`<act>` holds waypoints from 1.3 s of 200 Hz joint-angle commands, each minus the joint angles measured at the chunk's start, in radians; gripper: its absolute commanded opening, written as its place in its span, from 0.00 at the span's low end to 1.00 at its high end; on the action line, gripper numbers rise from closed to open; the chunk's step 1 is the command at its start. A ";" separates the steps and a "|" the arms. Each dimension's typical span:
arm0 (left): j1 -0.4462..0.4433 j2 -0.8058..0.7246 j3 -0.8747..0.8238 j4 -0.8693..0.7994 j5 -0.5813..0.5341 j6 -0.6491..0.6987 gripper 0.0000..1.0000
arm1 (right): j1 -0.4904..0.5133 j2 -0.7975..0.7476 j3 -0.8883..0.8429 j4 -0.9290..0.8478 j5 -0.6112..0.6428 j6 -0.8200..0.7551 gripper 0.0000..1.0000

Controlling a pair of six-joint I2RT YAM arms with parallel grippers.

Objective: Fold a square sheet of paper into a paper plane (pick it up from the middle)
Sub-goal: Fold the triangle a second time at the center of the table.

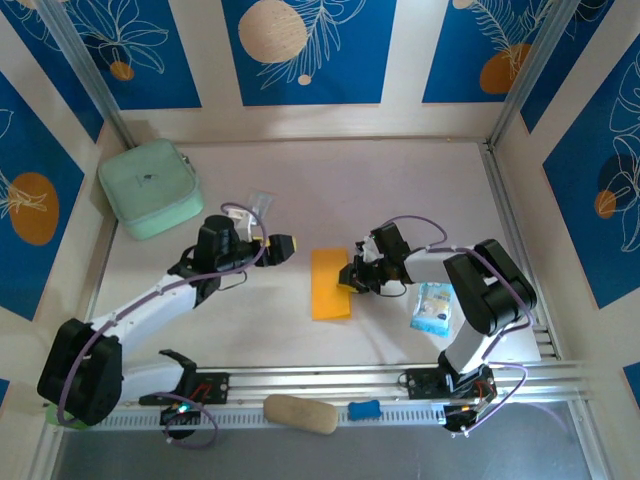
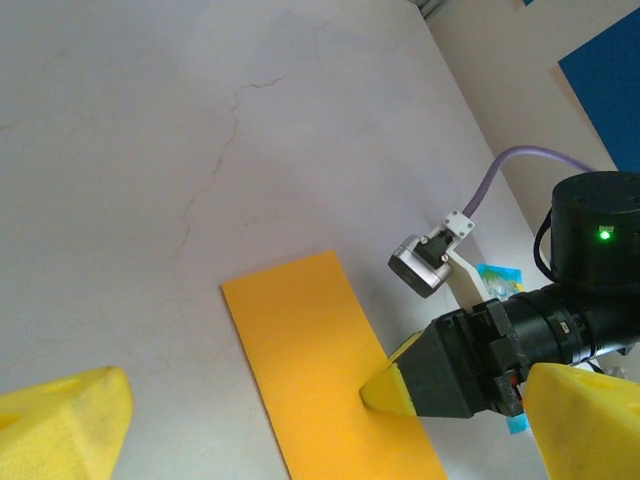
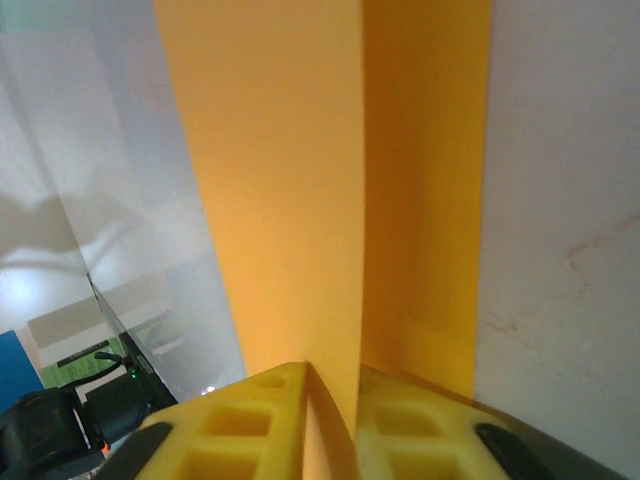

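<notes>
At near rail: tan lump (image 1: 300,413) and small blue thing (image 1: 365,409) lie side by side. In middle of table (image 1: 400,190): orange paper (image 1: 331,284), folded to narrow strip. Right gripper (image 1: 349,280) pinches paper's right edge, fingers (image 3: 250,420) pressed together on it. Blue-white packet (image 1: 433,306) lies beside right arm. Left gripper (image 1: 284,246) spread wide, just left of paper, not touching. Clear wrapper (image 1: 258,203) behind it. Far left corner: green pouch (image 1: 150,187).
</notes>
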 commanded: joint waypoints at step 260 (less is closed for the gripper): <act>-0.696 0.280 0.157 -0.185 -0.454 0.449 0.70 | -0.013 -0.068 -0.005 -0.043 -0.003 0.052 0.12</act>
